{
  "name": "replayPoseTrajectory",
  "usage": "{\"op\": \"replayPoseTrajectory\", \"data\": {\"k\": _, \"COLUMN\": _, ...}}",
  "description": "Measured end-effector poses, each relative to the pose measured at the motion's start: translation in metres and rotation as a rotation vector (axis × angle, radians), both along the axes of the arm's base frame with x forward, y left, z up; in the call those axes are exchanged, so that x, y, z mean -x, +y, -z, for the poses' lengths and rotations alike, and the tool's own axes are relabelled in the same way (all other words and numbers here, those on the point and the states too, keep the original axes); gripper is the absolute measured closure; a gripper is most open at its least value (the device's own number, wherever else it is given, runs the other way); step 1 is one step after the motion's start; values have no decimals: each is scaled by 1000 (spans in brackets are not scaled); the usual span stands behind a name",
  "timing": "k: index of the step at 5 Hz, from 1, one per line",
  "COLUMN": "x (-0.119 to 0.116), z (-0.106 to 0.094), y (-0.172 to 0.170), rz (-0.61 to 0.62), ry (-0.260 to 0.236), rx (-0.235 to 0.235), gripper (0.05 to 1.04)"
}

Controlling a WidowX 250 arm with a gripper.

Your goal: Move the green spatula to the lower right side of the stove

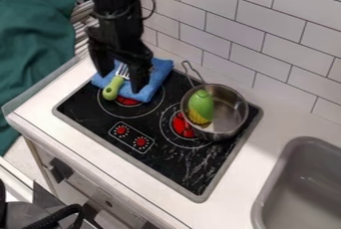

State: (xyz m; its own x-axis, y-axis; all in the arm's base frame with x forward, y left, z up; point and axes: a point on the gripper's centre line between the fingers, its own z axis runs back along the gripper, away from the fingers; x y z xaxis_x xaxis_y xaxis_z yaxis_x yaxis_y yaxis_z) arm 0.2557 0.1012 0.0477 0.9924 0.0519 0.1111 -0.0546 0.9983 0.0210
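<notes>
The gripper [121, 81] hangs over the stove's upper left part, its two fingers apart, one on each side of the spatula. The spatula [113, 88] has a green handle pointing toward the front left and a slotted metal head partly hidden between the fingers. It lies on a folded blue cloth [159, 71], with the handle's end over the black stove top [160, 166] by the upper left burner. Whether the fingers touch the spatula, I cannot tell.
A metal pot [230, 108] stands on the stove's right part, holding a green and yellow toy vegetable [200, 104]. White tiles rise behind the counter. A grey sink [303, 183] is at the lower right.
</notes>
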Motion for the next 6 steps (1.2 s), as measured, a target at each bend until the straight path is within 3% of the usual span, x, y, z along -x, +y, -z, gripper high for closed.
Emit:
{"op": "replayPoseTrajectory", "data": {"k": 2, "x": -5, "z": 41, "y": 44, "rz": -54, "ry": 41, "rx": 17, "gripper": 74}}
{"op": "replayPoseTrajectory", "data": {"k": 3, "x": 1, "z": 65, "y": 61, "rz": -85, "ry": 100, "rx": 44, "gripper": 74}}
{"op": "replayPoseTrajectory", "data": {"k": 6, "x": 3, "z": 87, "y": 58, "rz": -72, "ry": 167, "rx": 59, "gripper": 74}}
